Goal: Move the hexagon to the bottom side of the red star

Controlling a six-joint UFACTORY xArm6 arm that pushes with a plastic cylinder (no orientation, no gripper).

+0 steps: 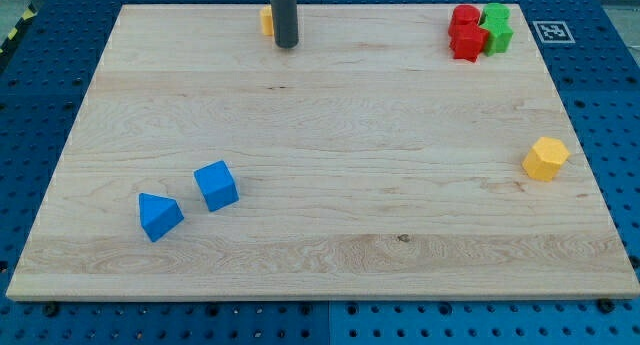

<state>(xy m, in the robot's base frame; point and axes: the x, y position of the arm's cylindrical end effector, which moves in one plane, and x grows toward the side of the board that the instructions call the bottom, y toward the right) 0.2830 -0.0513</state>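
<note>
While my tip [286, 45] grasps nothing, it rests beside a yellow block [267, 21]. The yellow hexagon [545, 158] sits well below the red star [466, 33].

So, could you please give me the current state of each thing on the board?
my tip: near the view's top edge, right beside the partly hidden yellow block
partly hidden yellow block: behind the rod
yellow hexagon: alone, right edge
red star: top right, against the green block
green block: touching star
blue cube: lower left
blue triangle: beside cube

Board [330, 135] pale wood (matt); blocks look plastic.
</note>
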